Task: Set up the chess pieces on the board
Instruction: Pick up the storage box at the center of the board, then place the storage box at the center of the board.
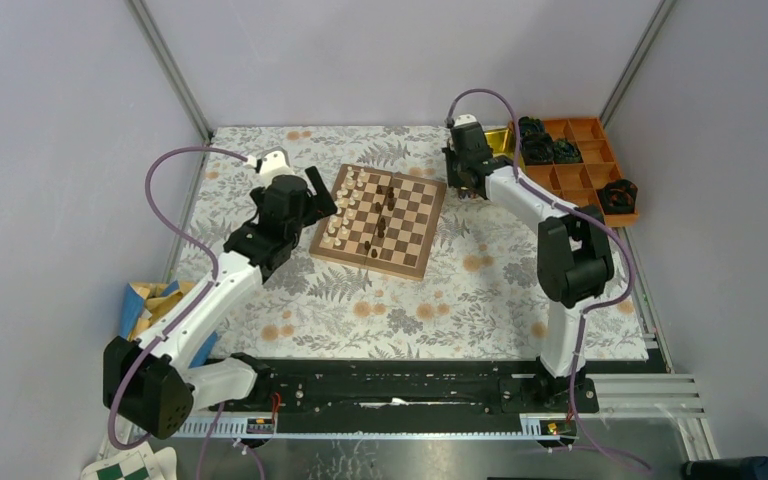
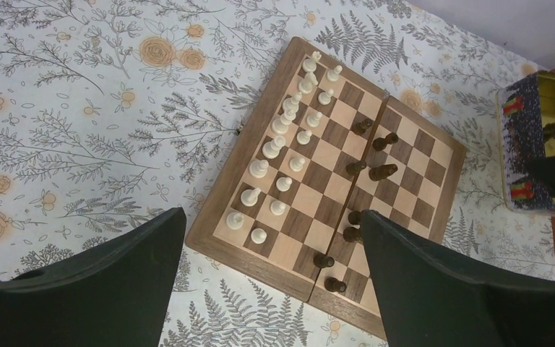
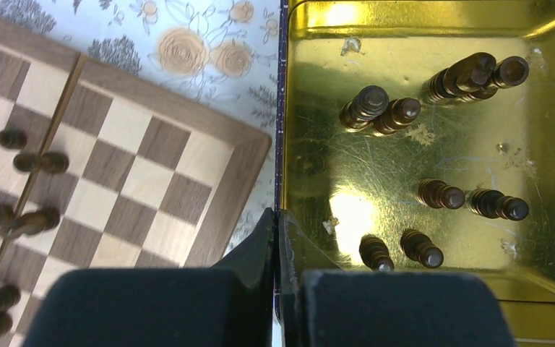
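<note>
- Board [image 1: 378, 222] sits skewed on the floral counter [image 1: 410, 310], between the two arms, so each can reach its own half.
- Cream pieces [image 2: 282, 155]: two neat rows along the board's left edge. That side looks done, or v. close.
- Dark pieces on board [image 2: 365, 170]: a loose string by the centre fold, not on their home rows by the right edge. One or two may be lying over, can't tell for sure.
- Rest of the dark set [image 3: 441, 195] is in the yellow tin [image 3: 433, 144], just beside the board's right edge. Some stand apart and some lean in pairs, probably just as they were tipped in.
- Right gripper [image 3: 276, 224]: shut tight. It hangs over the tin's left wall, right by the gap to the board. Whether it touches the rim or has hold of it, can't tell, so no firm guess on what it's doing there.
- Left gripper [image 1: 312, 203]: wide open, empty, held above the counter at the board's left side, looking down on the cream rows. Seems parked clear, since its half needs little more.
- Risk as I see it: the tin pieces are tiny and bunched, so a pinch could catch two or skid one on the shiny floor.
- Orange tray [image 1: 580, 160] w/ black lumps behind the tin is not part of this.
</note>
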You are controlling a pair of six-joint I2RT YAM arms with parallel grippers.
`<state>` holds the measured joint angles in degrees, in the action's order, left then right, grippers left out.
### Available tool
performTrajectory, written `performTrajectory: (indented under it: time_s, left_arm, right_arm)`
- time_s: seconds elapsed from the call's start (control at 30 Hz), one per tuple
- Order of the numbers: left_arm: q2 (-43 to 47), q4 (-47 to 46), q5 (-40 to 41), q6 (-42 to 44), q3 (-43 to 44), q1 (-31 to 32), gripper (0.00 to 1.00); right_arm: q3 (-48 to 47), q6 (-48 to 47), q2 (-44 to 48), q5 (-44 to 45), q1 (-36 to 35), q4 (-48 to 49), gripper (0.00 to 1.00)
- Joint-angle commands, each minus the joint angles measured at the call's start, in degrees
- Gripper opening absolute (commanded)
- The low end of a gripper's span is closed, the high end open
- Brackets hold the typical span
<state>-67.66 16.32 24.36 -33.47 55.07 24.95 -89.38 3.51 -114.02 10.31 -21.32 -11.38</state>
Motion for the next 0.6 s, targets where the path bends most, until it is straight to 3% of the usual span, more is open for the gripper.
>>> performTrajectory:
  time_s: [0.0, 0.2, 0.57]
  left_arm:
    - [1.71, 0.15, -0.47, -0.71, -1.02, -0.60, 0.99]
    - [2.75, 0.85, -1.21, -0.57, -1.31, -0.60, 0.99]
    - [4.65, 2.47, -2.07, 1.39, -2.09, -0.62, 0.99]
  right_arm:
    - [4.57, 0.23, 9.07, 4.65, -2.54, 0.98, 0.00]
    - [15.71, 4.19, 19.97, 8.89, -7.88, 0.02, 0.00]
    - [41.37, 20.49, 42.54, 15.40, -20.58, -2.01, 0.00]
